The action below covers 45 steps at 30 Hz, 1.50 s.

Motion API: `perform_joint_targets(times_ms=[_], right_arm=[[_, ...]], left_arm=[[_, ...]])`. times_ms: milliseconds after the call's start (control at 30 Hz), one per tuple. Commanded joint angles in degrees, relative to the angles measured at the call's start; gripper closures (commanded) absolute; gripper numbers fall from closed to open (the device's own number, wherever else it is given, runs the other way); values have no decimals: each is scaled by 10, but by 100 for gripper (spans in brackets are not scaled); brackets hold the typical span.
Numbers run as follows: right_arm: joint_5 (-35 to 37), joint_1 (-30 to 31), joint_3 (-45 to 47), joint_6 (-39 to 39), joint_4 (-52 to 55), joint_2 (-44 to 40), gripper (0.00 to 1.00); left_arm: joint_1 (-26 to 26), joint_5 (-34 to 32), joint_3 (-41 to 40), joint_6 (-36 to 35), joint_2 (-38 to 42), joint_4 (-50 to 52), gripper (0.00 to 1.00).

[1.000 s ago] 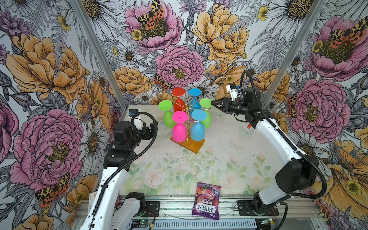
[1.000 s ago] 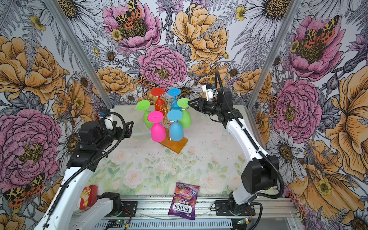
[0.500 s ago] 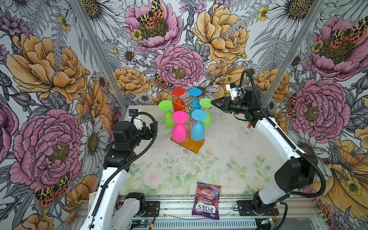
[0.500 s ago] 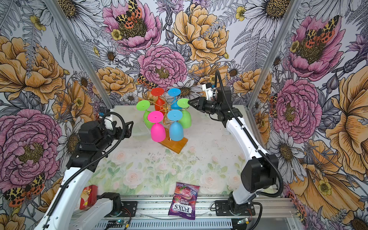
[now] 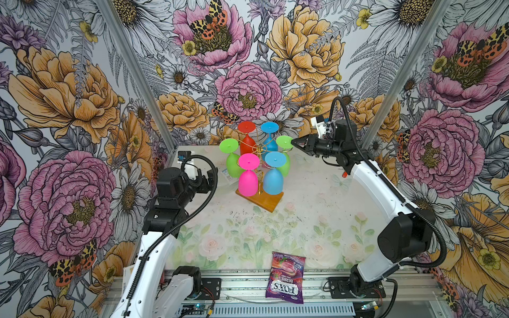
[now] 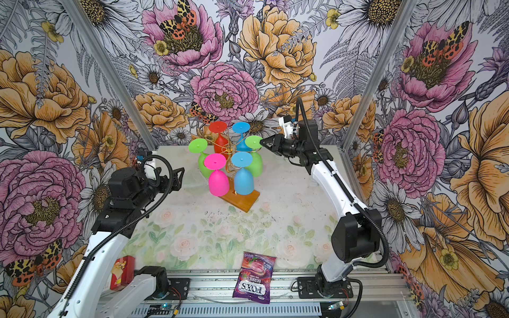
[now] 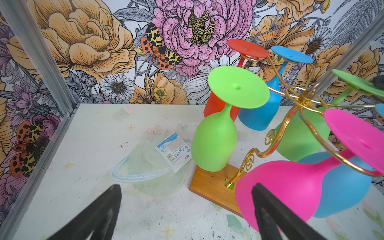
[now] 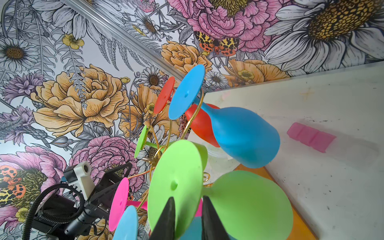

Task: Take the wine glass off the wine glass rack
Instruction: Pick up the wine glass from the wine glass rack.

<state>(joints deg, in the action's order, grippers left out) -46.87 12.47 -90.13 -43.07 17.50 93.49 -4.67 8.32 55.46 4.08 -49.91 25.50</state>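
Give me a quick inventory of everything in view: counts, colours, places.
rack: one, gold wire on wooden base, back-centre of table.
red glass: one, red, hanging at rack's back.
blue glasses: two, blue, hanging, one front, one back.
green glasses: two, green, hanging at opposite sides.
pink glass: one, pink, hanging in front.
clear packet: one, blue-white label, on table beside rack.
candy bag: one, purple, table's front edge.
red box: one, red, by left arm's base.
left gripper: one, black, open, hovering beside pink glass.
right gripper: one, black, jaws astride one green glass's foot.
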Motion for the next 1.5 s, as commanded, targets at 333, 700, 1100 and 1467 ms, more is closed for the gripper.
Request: perform_joint_targets(times_ms=[333,700,1100,1467], right_arm=[[-19,4,-18,-29,-31,-4,97],[-19,4,6,-61,-58,-29,100],[-22,2,44,-84,-83,-68,100],[-23,3,76,-89,-86,-92,100]], left_arm=[[-6,12,0,-8,12,-9,1],[-6,16,0,-7,14,-10,1],[-6,20,-1,-7,12,-12,1],[-6,24,-2,-6,12,-15,1]])
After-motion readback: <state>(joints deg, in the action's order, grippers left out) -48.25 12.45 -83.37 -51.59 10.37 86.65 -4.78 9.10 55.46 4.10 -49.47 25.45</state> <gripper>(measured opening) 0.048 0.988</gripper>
